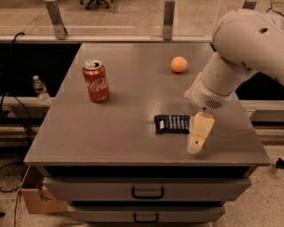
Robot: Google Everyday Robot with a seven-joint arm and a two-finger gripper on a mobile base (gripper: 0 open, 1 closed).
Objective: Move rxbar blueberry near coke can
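I have the gripper [196, 141] low over the table [111, 133] near its front edge, just right of the rxbar blueberry [172, 124]; I cannot tell whether it is open or closed. The coke can [95, 81] stands upright toward the left edge, with bare tabletop between the two. An orange [179, 64] sits toward the back edge.

Site appearing as robotics lab or office test area. Grey metal desk [88, 142] with handled drawers [147, 191] standing on speckled floor [266, 213]. Glazed partition on metal posts [167, 20] running behind; office chair castors [95, 3] showing beyond. Loose cables [9, 111] lying at left, cardboard box [37, 197] sitting beside desk. White robot arm [239, 57] leaning over desk, gripper [195, 144] hanging above front right area.
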